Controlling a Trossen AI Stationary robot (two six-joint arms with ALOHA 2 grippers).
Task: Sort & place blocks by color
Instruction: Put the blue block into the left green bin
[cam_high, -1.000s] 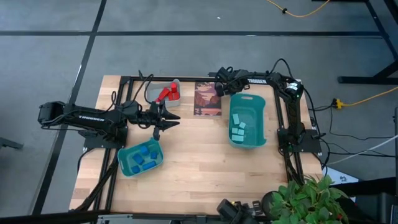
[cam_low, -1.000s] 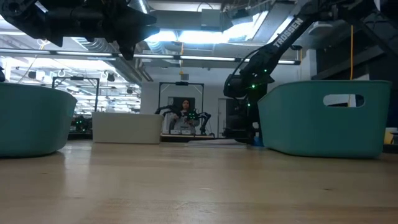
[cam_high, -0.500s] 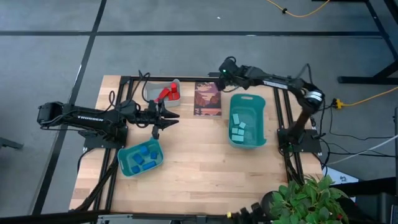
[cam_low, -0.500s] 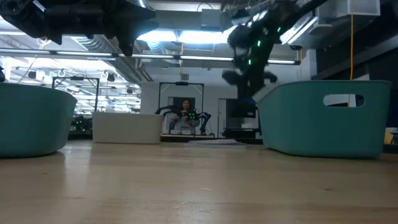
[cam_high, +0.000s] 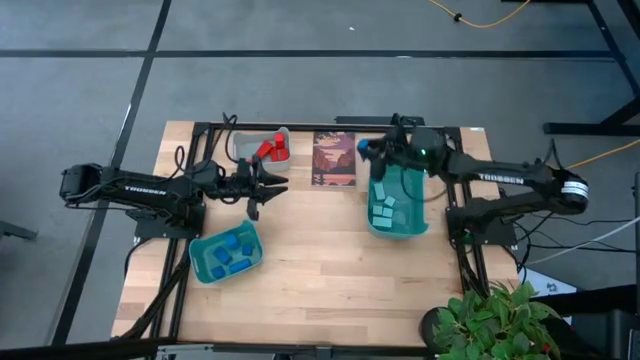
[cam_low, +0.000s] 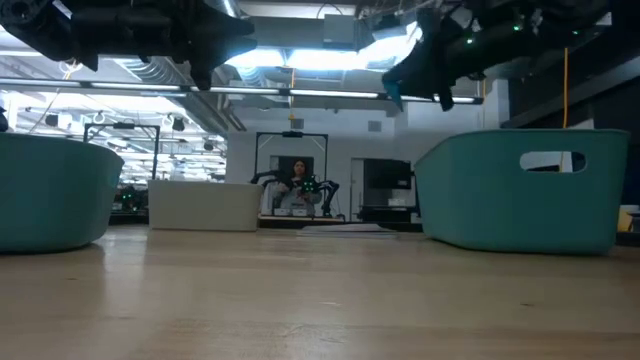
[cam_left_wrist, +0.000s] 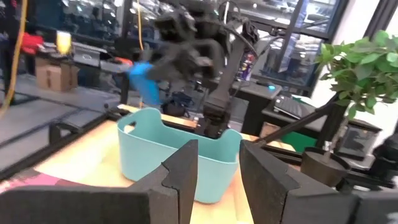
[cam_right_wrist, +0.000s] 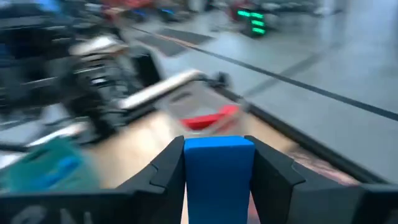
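My right gripper (cam_high: 374, 163) hovers over the far-left rim of the right teal bin (cam_high: 400, 222), which holds light cyan blocks (cam_high: 383, 208). It is shut on a blue block (cam_right_wrist: 219, 163), also visible in the left wrist view as the blue block (cam_left_wrist: 143, 73). My left gripper (cam_high: 262, 185) is open and empty, in the air between the grey bin (cam_high: 243, 146) with red blocks (cam_high: 269, 150) and the left teal bin (cam_high: 203, 268) with blue blocks (cam_high: 230, 252). My right gripper pinches the blue block between its two fingers, one finger (cam_right_wrist: 160, 177) on each of two opposite side faces (cam_right_wrist: 189, 165). The block is lifted clear, high above the table and above the bin's rim.
A dark picture card (cam_high: 335, 158) lies flat at the far edge between the grey bin and the right teal bin. Bare wooden table (cam_high: 330, 260) spreads across the middle and near side. A potted plant (cam_high: 495, 315) stands off the near right corner.
My right arm has swung out from its folded pose at the far edge, and its gripper has lifted the blue block high up from near the table between the card and the right teal bin. My left gripper has drifted slightly toward the far edge.
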